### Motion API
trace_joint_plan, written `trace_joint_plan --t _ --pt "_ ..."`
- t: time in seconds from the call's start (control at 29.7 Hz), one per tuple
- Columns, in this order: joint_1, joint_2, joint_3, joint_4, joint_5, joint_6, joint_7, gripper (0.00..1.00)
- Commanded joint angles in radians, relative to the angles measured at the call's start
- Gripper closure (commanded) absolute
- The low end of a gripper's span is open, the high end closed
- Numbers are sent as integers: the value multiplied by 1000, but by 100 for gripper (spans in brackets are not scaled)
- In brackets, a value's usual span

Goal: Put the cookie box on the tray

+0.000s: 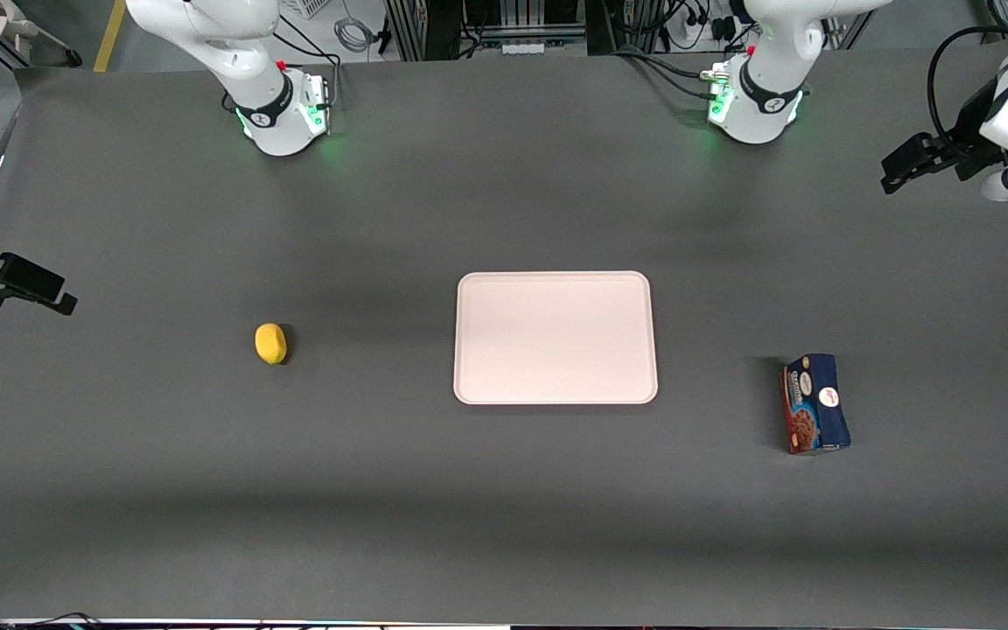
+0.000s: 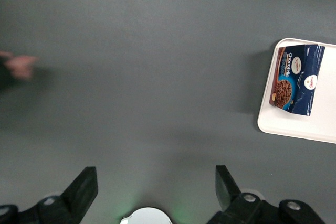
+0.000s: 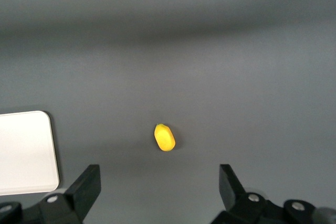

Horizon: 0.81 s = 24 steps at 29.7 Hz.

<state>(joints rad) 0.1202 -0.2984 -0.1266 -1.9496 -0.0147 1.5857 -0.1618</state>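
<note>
The cookie box (image 1: 815, 404) is a small dark navy box with a cookie picture. It lies on the table beside the tray (image 1: 555, 337), apart from it, toward the working arm's end. The tray is a flat, bare, pale pinkish-white rectangle at the table's middle. My left gripper (image 1: 902, 171) hangs well above the table at the working arm's end, farther from the front camera than the box. In the left wrist view the gripper (image 2: 156, 187) is open with only bare table between its fingers. The cookie box (image 2: 296, 80) shows there against the tray (image 2: 294, 127).
A small yellow rounded object (image 1: 270, 343) lies on the table toward the parked arm's end, beside the tray; it also shows in the right wrist view (image 3: 165, 138). The working arm's base (image 1: 753, 105) stands at the table's back edge. A blurred pinkish shape (image 2: 18, 66) shows in the left wrist view.
</note>
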Motion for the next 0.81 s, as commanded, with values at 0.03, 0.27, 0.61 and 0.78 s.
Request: trace_joint_plan --t 0.03,0.27,0.61,0.78 --pt "-7 5 5 21 1 -9 4 0" --pt "-7 2 5 23 -1 -9 11 0" --pt "-8 96 5 207 1 -59 11 0" --pt "-8 209 2 385 4 -108 15 0"
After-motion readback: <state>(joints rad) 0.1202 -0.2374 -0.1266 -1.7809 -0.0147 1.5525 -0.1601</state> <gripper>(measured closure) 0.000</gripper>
